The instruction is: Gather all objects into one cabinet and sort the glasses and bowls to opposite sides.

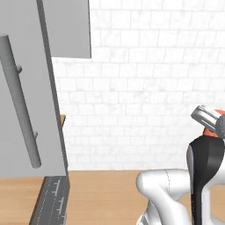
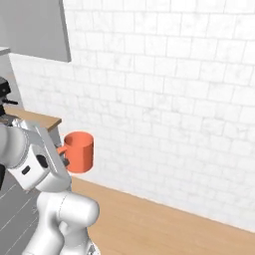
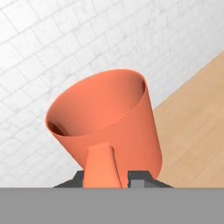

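An orange mug (image 3: pixel 105 120), one of the glasses, hangs in the air in front of the white brick wall. My gripper (image 3: pixel 108 178) is shut on its handle (image 3: pixel 100 166), with a dark fingertip on each side of it. In the right base view the orange mug (image 2: pixel 79 152) stands upright above the wooden floor, and the gripper (image 2: pixel 64 157) grips it from the left. In the left base view the gripper (image 1: pixel 210 119) sits at the right edge, with a sliver of the mug (image 1: pixel 211 131) under it. A grey wall cabinet panel (image 1: pixel 68 28) hangs at the top. The bowls are out of view.
A tall grey door with a long bar handle (image 1: pixel 19 101) stands open at the left, close to the arm. A wooden floor (image 1: pixel 105 193) runs below the brick wall, and a dark marked strip (image 1: pixel 52 202) lies at its left end. A dark appliance (image 2: pixel 4 94) sits at the far left.
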